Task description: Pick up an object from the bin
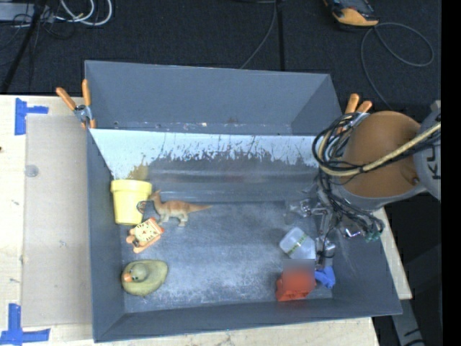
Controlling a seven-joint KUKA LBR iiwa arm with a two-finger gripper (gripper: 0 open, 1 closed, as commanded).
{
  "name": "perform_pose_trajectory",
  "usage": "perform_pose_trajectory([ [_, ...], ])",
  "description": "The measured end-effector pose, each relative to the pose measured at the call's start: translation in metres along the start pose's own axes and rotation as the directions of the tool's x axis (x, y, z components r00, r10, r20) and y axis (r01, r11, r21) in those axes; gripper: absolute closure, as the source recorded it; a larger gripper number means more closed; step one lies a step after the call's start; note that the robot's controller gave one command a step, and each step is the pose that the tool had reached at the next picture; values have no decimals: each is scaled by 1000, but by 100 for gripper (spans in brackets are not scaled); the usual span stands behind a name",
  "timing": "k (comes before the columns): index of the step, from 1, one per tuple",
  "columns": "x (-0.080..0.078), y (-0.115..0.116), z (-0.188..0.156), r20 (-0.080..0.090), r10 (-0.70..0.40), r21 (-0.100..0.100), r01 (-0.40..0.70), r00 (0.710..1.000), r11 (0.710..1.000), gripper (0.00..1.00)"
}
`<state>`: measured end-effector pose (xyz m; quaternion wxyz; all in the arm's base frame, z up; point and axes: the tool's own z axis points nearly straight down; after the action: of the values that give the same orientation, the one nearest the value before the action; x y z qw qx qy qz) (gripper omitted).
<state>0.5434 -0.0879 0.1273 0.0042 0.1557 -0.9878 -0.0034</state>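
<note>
Block (294,285), red, lies by the near right corner of the bin (216,107), with a small blue piece (326,277) touching it. Your gripper (325,256) hangs just above the blue piece, likely to grab it. You cannot tell how open it is. The yellow cup (130,200) sits well apart, on the left.

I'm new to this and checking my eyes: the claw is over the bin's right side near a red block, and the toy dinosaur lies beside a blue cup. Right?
Not quite. The camera view shows the cup beside the toy dinosaur is yellow, not blue. The rest holds: the claw is over the right side of the bin near the red block.
</note>
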Motion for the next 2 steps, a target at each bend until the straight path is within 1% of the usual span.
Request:
perform_pose_trajectory([
  [1, 7, -23, -1, 4, -218, 12, 218, 976, 976, 0],
  [2, 4, -12, 18, 2, -209, 4, 209, 978, 978, 0],
])
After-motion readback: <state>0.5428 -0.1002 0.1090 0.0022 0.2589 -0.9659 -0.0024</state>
